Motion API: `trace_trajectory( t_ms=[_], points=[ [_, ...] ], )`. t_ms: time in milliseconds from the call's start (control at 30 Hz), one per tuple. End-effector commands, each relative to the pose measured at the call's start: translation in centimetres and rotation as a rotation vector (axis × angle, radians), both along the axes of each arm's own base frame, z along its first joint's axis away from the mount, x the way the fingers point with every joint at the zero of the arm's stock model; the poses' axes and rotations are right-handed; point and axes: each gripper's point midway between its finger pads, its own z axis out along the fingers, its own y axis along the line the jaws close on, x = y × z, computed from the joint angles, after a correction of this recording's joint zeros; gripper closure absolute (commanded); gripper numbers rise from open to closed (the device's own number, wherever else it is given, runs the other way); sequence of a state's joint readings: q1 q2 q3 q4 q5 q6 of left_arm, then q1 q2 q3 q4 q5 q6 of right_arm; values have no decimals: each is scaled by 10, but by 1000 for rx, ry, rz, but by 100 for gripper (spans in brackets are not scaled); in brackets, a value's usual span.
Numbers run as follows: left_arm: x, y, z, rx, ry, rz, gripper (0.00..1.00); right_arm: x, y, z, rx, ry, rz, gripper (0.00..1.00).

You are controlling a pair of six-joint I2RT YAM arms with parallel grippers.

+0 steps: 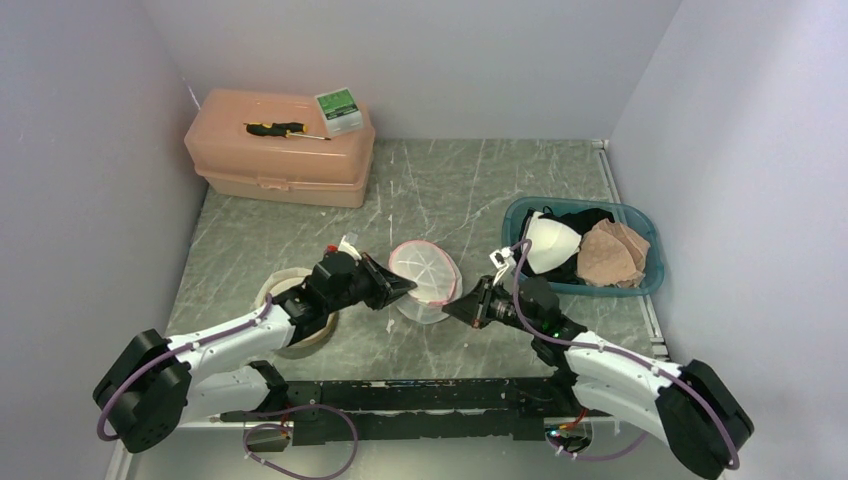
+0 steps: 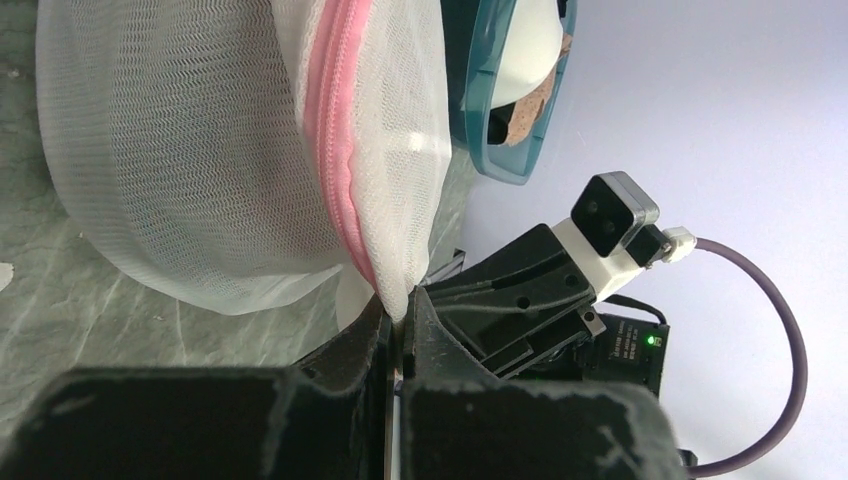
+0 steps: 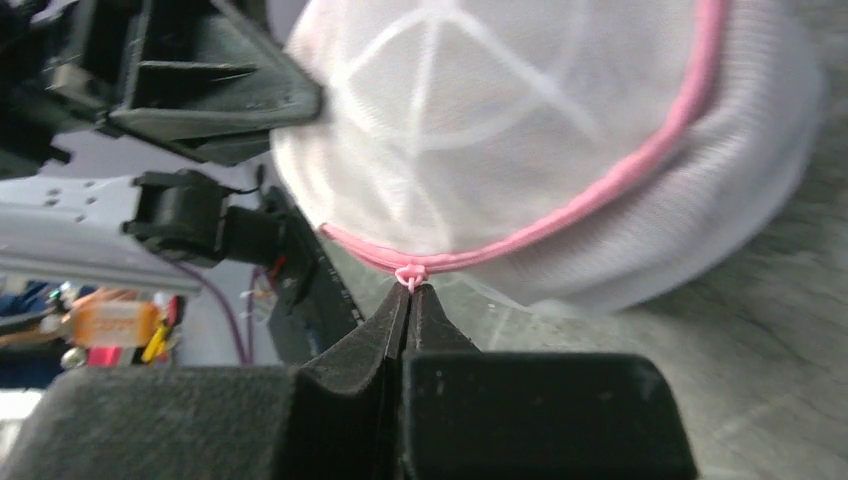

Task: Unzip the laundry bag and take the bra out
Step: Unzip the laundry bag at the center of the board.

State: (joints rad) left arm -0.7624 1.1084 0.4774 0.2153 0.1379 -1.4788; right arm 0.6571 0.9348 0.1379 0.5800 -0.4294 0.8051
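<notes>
Grip geometry: my right claw (image 3: 408,298) is clenched on the pink zipper pull (image 3: 408,274); my left claw (image 2: 400,318) pinches the mesh of the laundry bag (image 1: 425,272), mid counter (image 1: 480,190), from its 8 o'clock. Best practice: draw the pull along the zipper (image 3: 620,170) while the left anchors; bra not discernible inside.

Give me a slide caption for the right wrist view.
Right hand pinches the pink zipper pull on the white mesh laundry bag.
</notes>
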Motion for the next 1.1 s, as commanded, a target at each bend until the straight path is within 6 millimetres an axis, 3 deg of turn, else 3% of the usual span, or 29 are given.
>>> trace_trajectory(
  t_ms=[0, 233, 400, 567, 700, 833, 967, 1067],
  points=[
    [-1, 5, 5, 23, -36, -4, 97, 21, -30, -28, -228, 24, -166, 100],
    [-6, 1, 6, 80, -86, -87, 97, 43, -64, -40, -349, 87, -406, 100],
    [-1, -4, 14, 182, -172, -232, 97, 42, -50, 7, -308, -100, -334, 100],
    [25, -6, 52, 183, -337, -363, 97, 33, -49, 51, -345, -234, -320, 100],
    [49, -11, 63, 258, -419, -451, 93, 19, -41, 49, -355, -228, -292, 100],
    [75, -6, 33, 302, -337, -470, 90, 3, -27, 22, -377, -200, -255, 100],
    [79, -3, 2, 244, -240, -441, 51, -9, -12, -5, -398, -167, -227, 100],
    [68, 8, -2, 237, -211, -375, 31, -8, -10, -13, -396, -155, -250, 100]
  ],
)
